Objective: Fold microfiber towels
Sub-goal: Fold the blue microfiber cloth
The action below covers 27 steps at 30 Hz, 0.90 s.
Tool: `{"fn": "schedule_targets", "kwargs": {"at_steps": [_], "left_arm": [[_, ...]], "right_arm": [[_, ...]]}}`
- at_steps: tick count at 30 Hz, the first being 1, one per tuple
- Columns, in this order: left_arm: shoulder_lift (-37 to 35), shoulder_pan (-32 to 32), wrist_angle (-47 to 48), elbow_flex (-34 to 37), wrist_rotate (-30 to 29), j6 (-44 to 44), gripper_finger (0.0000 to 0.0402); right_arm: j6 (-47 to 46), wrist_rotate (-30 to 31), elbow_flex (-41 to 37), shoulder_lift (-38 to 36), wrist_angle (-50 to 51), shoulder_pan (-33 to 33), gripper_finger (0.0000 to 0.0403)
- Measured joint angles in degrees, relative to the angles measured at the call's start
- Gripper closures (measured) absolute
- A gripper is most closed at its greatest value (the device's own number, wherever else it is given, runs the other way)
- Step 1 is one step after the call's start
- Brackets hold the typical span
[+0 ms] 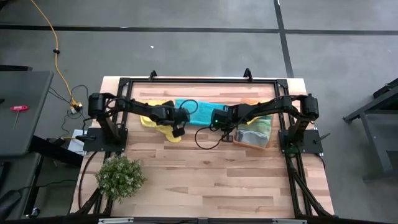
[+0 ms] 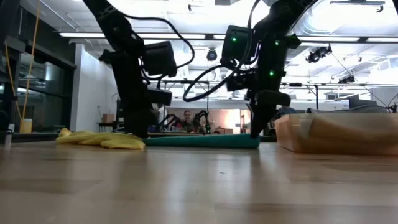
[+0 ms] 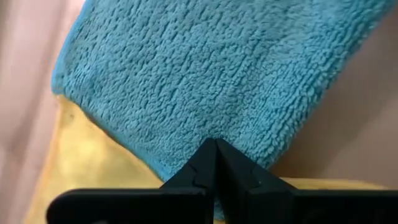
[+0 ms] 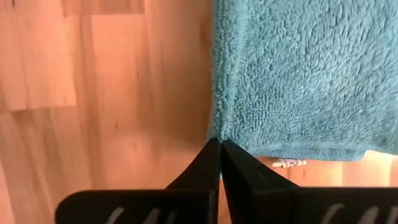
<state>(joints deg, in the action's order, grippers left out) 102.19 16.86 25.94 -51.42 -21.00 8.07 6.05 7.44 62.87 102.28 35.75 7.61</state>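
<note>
A teal-blue microfiber towel lies flat on the wooden table between my two arms, and it also shows in the low view. One end of it overlaps a crumpled yellow towel. My left gripper is shut on the teal towel over the yellow one. My right gripper is shut on the towel's other near corner, beside a small white tag. My left gripper pinches a corner of the teal towel between its two fingers, coming steeply from above. The corner tip is hidden behind the fingers. The towel lies on the yellow towel and the table. My right gripper pinches the teal towel's corner between its fingertips, pointing steeply down. The towel spreads flat on the table beyond the fingers.
An orange translucent bin holding folded cloths stands just right of my right gripper. A small bushy plant sits near the table's front left. Bare wood stretches toward the near edge.
</note>
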Motion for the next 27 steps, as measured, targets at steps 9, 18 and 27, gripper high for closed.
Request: {"fn": "schedule_targets", "kwargs": {"at_steps": [9,18,27], "left_arm": [[0.1,-10.2,0.4,0.1,-1.7,6.4,0.0399],[-1.0,-16.5,8.9,0.4,-9.4,4.4,0.0395],[-6.4,-17.8,16.8,0.3,-11.2,4.7,0.0364]], "right_arm": [[-2.8,-1.6,0.0,0.0,3.6,-0.2,0.0403],[-2.6,-1.8,0.0,0.0,2.6,-0.2,0.0403],[-2.6,-1.7,0.0,0.1,3.1,-0.1,0.0403]]}}
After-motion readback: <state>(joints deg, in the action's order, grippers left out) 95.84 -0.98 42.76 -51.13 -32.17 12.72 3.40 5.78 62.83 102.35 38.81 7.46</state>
